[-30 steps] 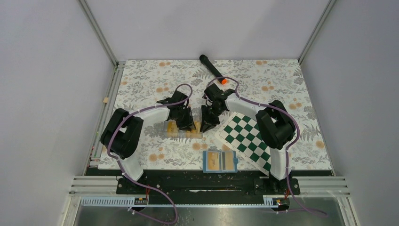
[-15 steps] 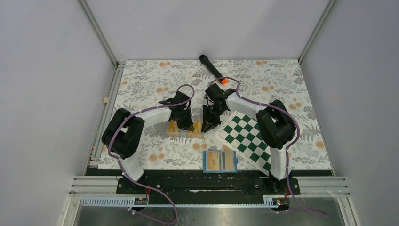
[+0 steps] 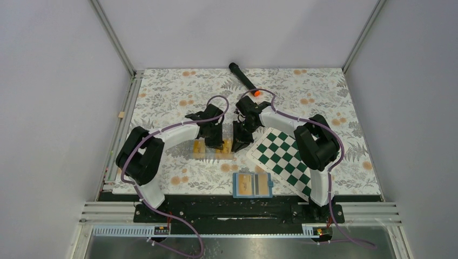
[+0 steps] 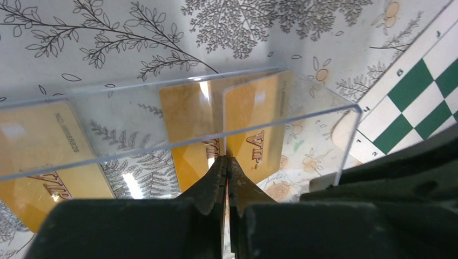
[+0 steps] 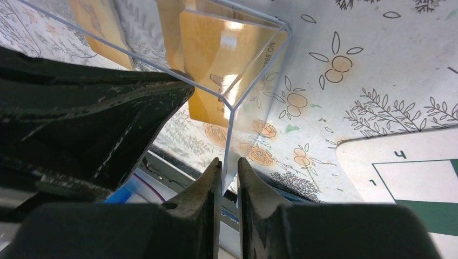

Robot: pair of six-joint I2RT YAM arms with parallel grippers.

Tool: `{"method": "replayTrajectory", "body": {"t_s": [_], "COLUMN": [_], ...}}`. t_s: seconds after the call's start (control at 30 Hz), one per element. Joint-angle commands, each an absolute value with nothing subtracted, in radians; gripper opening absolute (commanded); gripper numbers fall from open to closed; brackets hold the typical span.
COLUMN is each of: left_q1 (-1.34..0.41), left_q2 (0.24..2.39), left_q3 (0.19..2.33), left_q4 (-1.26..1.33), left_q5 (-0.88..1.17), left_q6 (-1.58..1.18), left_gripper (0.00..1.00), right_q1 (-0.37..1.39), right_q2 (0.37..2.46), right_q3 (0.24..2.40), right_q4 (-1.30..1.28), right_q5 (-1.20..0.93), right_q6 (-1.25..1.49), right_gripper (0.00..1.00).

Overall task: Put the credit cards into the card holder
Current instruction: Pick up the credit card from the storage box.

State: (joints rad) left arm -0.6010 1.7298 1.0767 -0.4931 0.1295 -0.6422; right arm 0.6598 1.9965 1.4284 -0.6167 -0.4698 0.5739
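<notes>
My left gripper [image 4: 226,168] has slid toward frame centre into the clear tray [image 4: 135,132] and now pinches one of the credit cards [image 4: 254,127] edge-on, ready to lift. My right gripper [image 5: 227,174] clamps the tray's corner. The card holder [image 3: 253,184] lies open at lower centre.

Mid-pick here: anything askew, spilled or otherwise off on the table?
Nothing spilled or damaged. The chessboard lies slanted against the table edges. Odder: the right end effector is clamped on a corner of the clear tray, while the left end effector pinches one of the cards inside it.
</notes>
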Motion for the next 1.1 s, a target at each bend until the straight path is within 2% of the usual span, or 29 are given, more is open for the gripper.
{"method": "replayTrajectory", "body": {"t_s": [0.0, 0.57, 1.07], "left_q1": [-0.636, -0.658, -0.658], "left_q2": [1.669, 1.788, 1.845], "left_q3": [1.143, 1.243, 1.26], "left_q4": [-0.468, -0.671, -0.688], "left_q5": [0.177, 0.074, 0.063], "left_q6": [-0.639, -0.522, -0.501], "left_gripper": [0.0, 0.02, 0.08], "right_q1": [0.67, 0.67, 0.67], "right_q2": [1.997, 2.003, 2.004], "right_q3": [1.423, 1.417, 1.415], "right_q4": [-0.568, -0.569, -0.569], "right_q5": [-0.5, -0.513, -0.519], "right_q6": [0.574, 0.575, 0.575], "right_gripper": [0.11, 0.11, 0.11]}}
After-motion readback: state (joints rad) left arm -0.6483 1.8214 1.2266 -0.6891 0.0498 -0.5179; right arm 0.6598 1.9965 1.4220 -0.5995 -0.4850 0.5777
